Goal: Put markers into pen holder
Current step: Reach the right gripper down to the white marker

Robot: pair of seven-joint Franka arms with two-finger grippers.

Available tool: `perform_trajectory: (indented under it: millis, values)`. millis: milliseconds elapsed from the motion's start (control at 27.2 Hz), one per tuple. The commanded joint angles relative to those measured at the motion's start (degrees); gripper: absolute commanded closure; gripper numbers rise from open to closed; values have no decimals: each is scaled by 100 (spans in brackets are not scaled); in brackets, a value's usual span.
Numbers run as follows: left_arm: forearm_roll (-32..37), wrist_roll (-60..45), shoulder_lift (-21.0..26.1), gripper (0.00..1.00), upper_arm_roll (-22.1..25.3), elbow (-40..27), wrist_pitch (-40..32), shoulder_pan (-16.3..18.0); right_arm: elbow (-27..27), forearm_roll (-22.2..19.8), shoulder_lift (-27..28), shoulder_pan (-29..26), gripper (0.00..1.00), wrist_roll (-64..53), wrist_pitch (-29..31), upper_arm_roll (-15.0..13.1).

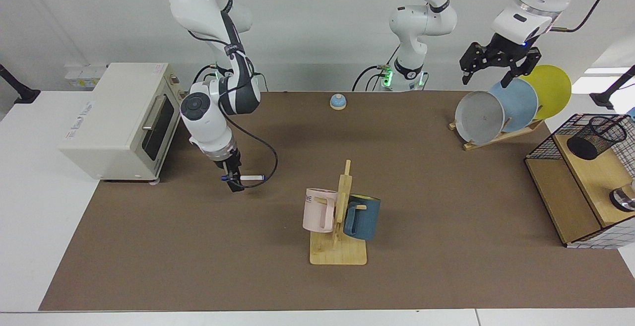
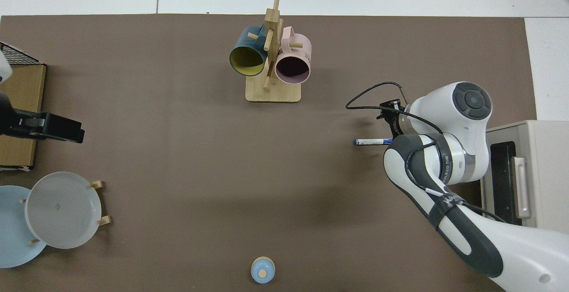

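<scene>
Right claw [image 1: 233,181] is down at the counter [image 1: 198,246] on the blue-capped end of the marker [image 1: 252,177], which lies flat just off the toaster oven [image 1: 119,117]; can't tell from either view how far the fingers are apart or whether they have it. I'd square the fingers across the barrel, close firmly and lift straight up, since a grip this near one end will probably let it droop. Left claw [image 1: 488,73] waits spread open and empty above the plates [image 1: 501,107], with the pen holder [image 1: 595,137] far off the toaster oven, in the wire basket [image 1: 540,150].
</scene>
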Motion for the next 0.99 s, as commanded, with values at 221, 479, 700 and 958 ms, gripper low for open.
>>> perform_trajectory:
  millis: [221,479,700,958]
  values:
    - [-58,-36,-99,0,26,-71,-61,-25,-34,129,94,-61,0,89,219,74]
    - [-67,-36,-116,0,26,-106,-61,-25,-139,129,85,-43,1,81,272,74]
    - [-58,-36,-116,0,17,-106,-61,-34,-280,129,41,-43,1,10,325,74]
    - [-67,-36,-116,0,17,-106,-61,-34,-438,121,41,-87,3,-42,580,74]
